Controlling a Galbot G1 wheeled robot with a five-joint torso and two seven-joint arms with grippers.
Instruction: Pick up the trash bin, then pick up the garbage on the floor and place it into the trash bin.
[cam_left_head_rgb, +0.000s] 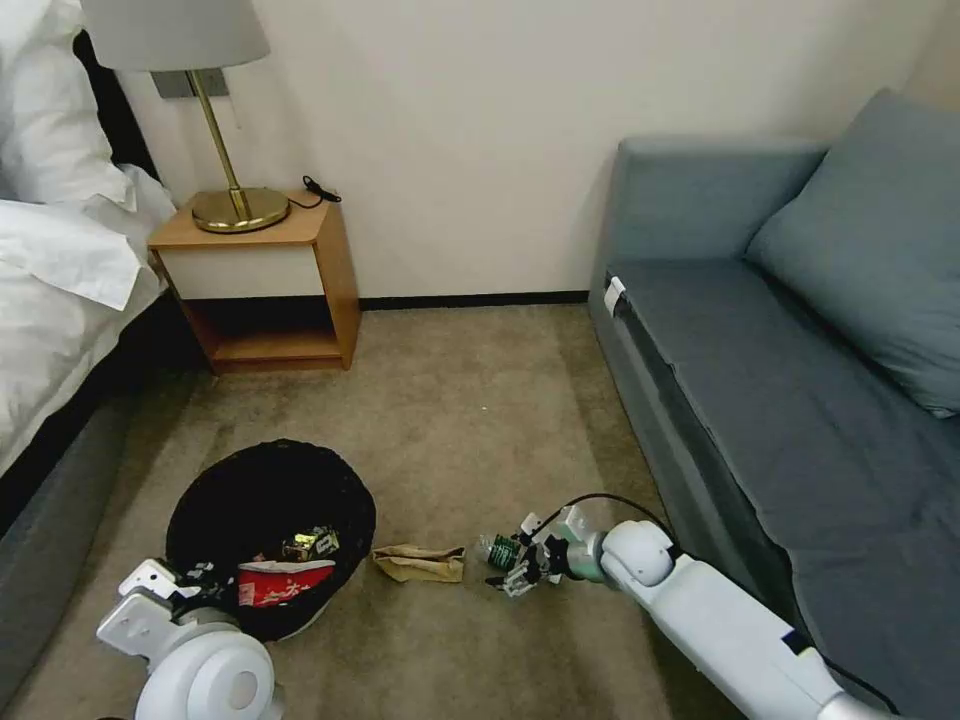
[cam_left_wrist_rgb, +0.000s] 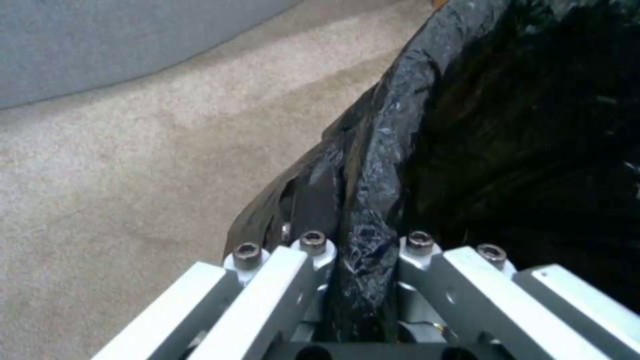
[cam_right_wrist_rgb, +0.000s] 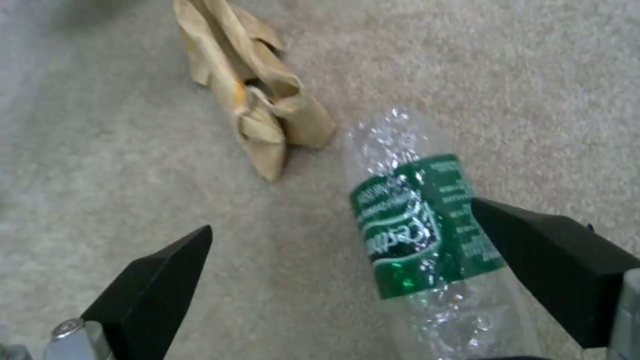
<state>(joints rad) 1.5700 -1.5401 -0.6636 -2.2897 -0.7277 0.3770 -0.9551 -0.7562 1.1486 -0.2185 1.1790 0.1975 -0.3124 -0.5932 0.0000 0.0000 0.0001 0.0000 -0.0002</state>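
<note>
The trash bin (cam_left_head_rgb: 205, 487), lined with a wrinkly black bag, is at the lower left on the carpet. My left gripper (cam_left_head_rgb: 192, 584) is shut on its near rim; the left wrist view shows the left gripper (cam_left_wrist_rgb: 365, 246) clamping the black bag's edge (cam_left_wrist_rgb: 380, 150). Inside the bin lie a red-and-white packet (cam_left_head_rgb: 285, 582) and a yellow-brown wrapper (cam_left_head_rgb: 310, 543). A tan paper bag (cam_left_head_rgb: 420, 563) (cam_right_wrist_rgb: 253, 105) lies on the floor right of the bin. Beside it lies a clear green-labelled bottle (cam_left_head_rgb: 498, 548) (cam_right_wrist_rgb: 417, 230). My right gripper (cam_left_head_rgb: 520, 567) (cam_right_wrist_rgb: 341, 216) is open, its fingers on either side of the bottle.
A grey-blue sofa (cam_left_head_rgb: 780, 380) runs along the right. A wooden nightstand (cam_left_head_rgb: 270, 270) with a brass lamp (cam_left_head_rgb: 225, 120) stands at the back left, next to a bed (cam_left_head_rgb: 60, 280). Open carpet (cam_left_head_rgb: 450, 420) lies between them.
</note>
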